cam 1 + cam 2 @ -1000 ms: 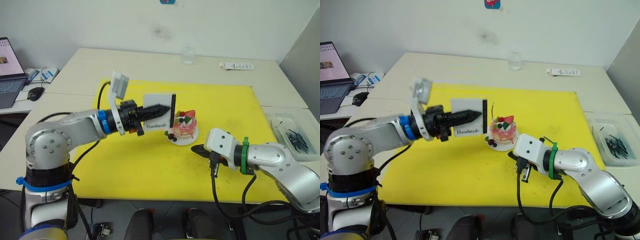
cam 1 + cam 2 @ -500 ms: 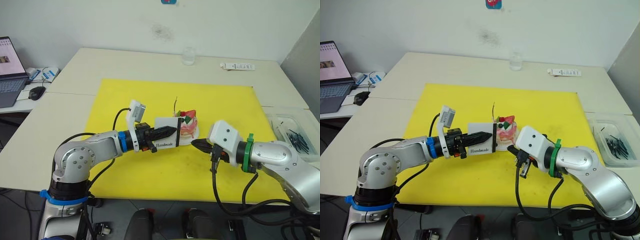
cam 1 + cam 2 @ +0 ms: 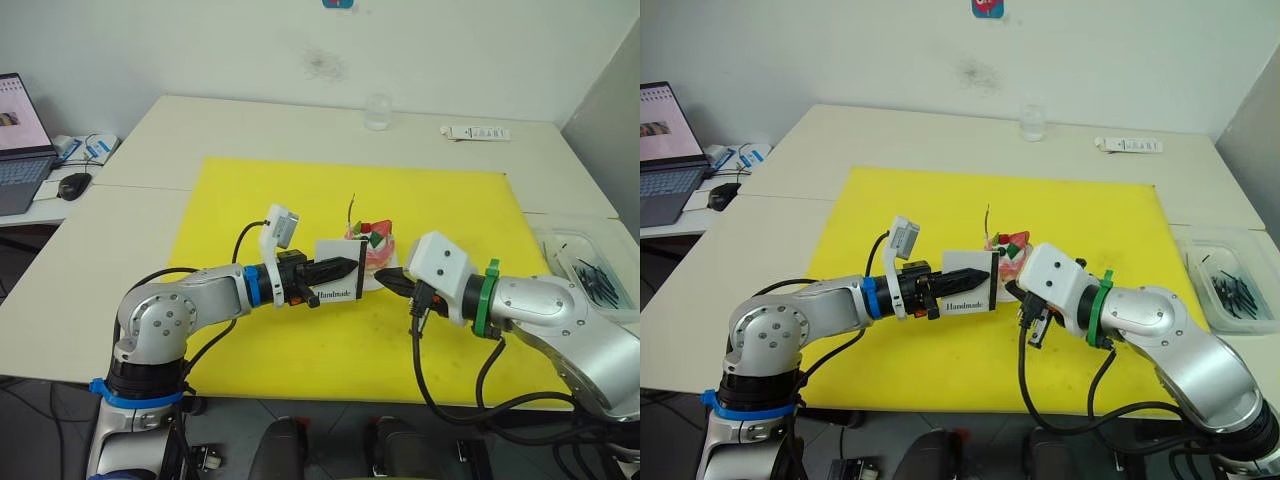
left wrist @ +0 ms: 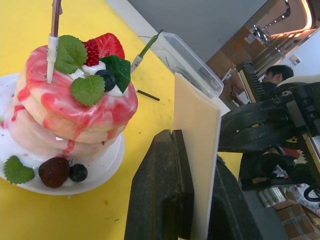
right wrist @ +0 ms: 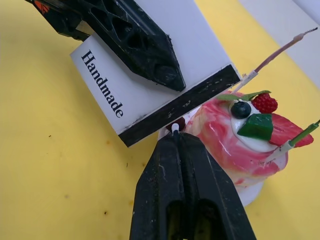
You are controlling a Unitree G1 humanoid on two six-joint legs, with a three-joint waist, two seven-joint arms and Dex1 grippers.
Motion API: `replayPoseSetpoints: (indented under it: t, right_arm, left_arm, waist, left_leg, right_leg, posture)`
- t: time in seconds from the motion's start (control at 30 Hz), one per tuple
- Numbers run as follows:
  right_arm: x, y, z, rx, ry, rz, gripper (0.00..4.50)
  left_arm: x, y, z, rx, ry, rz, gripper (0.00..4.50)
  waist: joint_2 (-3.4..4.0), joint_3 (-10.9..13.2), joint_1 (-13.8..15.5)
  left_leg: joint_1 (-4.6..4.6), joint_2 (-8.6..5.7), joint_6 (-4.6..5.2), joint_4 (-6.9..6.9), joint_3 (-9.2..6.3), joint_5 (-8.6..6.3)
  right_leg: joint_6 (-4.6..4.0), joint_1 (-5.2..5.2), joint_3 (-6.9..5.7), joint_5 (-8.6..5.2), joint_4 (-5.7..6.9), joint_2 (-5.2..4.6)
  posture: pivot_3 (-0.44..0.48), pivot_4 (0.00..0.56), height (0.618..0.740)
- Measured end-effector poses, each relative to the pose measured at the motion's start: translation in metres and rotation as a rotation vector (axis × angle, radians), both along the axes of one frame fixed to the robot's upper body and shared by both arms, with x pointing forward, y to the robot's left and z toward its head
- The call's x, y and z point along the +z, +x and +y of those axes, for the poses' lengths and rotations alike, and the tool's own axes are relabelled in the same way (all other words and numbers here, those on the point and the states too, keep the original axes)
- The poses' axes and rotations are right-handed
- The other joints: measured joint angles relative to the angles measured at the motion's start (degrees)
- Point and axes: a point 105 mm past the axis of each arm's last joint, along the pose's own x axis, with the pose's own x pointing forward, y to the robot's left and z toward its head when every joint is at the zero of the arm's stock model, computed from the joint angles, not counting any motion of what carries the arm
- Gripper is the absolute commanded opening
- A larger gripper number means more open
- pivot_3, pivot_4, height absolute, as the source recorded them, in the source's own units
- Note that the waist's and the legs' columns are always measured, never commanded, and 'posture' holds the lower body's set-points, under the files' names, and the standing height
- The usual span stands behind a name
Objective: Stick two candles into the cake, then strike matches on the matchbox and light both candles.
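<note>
Striking comes next: the left hand [image 3: 345, 266] clamps the matchbox [image 5: 150, 75] upright beside the cake [image 3: 372, 247], mid-mat on the tabletop [image 3: 150, 215]; both candles [image 5: 272, 55] are planted. The right hand [image 5: 175, 131], shut, pinches a match [image 5: 175, 128] at the black strip, needing a quick scrape.

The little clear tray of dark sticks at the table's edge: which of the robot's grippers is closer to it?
Right. The right gripper sits beside the cake, on the tray's side. The left gripper, clamping the matchbox, is farther off, beyond the cake from the tray.
</note>
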Motion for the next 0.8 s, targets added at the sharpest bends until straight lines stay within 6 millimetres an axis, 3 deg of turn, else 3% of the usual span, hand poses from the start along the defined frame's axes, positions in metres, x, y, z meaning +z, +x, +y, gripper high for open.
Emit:
replayPoseSetpoints:
  t: [0.8]
  right_arm:
    - [-0.0087, 0.0, 0.0071, 0.034, -0.053, -0.052, 0.03]
  left_arm:
    - [-0.0006, -0.0042, -0.0065, -0.03, -0.013, 0.022, 0.0]
  waist:
    - [0.0, 0.0, -0.01]
  left_leg:
    - [0.0, 0.01, 0.0, 0.01, 0.0, 0.0]
  right_leg:
    - [-0.01, 0.0, 0.0, 0.0, 0.01, 0.0]
  posture:
    - [0.0, 0.15, 0.727]
